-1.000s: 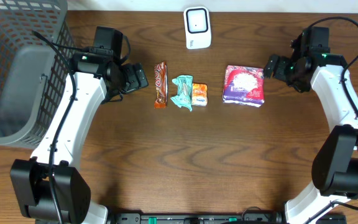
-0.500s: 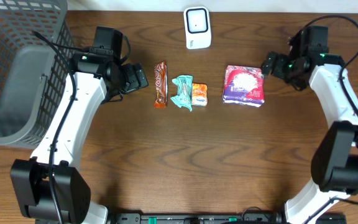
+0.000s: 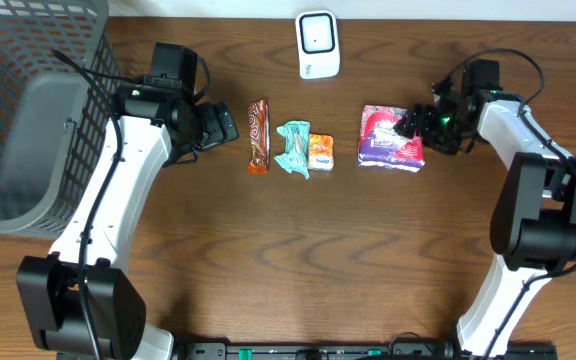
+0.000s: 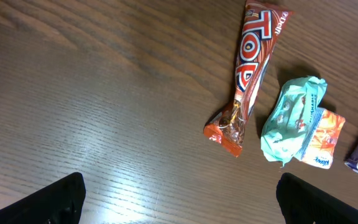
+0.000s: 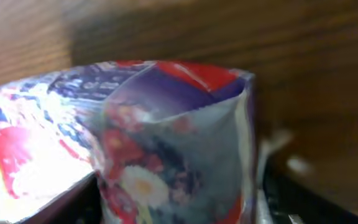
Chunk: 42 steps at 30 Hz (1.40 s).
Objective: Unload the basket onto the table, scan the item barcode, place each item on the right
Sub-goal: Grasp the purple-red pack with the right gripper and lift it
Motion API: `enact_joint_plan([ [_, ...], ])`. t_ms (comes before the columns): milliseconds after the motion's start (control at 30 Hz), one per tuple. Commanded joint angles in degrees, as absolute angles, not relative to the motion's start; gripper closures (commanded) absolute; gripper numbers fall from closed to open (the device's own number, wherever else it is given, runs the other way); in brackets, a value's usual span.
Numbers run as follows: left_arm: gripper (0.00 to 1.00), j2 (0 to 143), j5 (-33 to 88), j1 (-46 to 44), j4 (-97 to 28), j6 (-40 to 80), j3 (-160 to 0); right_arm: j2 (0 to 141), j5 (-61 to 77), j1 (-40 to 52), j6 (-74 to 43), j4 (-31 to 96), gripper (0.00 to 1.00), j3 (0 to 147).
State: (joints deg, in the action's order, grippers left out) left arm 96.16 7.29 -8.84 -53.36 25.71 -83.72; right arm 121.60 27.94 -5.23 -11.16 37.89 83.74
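Flowered packet [image 3: 386, 138] seen between fingers of right hand [image 3: 409, 124]; grasp cannot be told. Left hand [image 3: 226, 126] released, empty.

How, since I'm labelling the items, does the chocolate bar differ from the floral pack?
The chocolate bar is long, narrow and orange-brown; the floral pack is squarish and purple. The bar lies free, with the open left gripper apart from it; the pack has the right gripper at its edge, fingers on either side of a corner. Both lie flat on the wooden table.
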Motion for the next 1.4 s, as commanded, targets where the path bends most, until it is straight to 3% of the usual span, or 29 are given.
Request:
enact_joint_plan([
  [0, 0.02, 96.18, 6.57, -8.8, -53.52, 25.8, -84.23, 124.09, 30.24, -5.15, -10.24, 38.85, 0.41, 83.88],
  [267, 0.02, 96.18, 6.57, -8.8, -53.49, 25.8, -84.23, 124.07, 36.56, -5.26, -11.35, 39.05, 0.97, 83.96],
  [300, 0.02, 96.18, 6.57, -8.8, -53.49, 25.8, -84.23, 124.07, 37.39, -5.28, -11.64, 39.07, 0.99, 83.99],
  [600, 0.02, 96.18, 6.57, -8.8, -53.49, 25.8, -84.23, 123.96, 51.79, -5.3, -15.25, 39.22, 0.99, 86.8],
  [867, 0.02, 96.18, 6.57, -8.8, -53.49, 25.8, -84.23, 123.96, 52.86, -4.49, -20.21, 38.2, 0.99, 92.55],
  [1167, 0.02, 96.18, 6.57, -8.8, -53.49, 25.82, -84.23, 123.96, 36.32, 0.36, -29.34, 31.97, 0.99, 103.85],
  [1367, 0.02, 96.18, 6.57, -8.8, -53.49, 25.8, -84.23, 124.11, 23.14, 6.52, -39.75, 16.27, 0.99, 104.64],
])
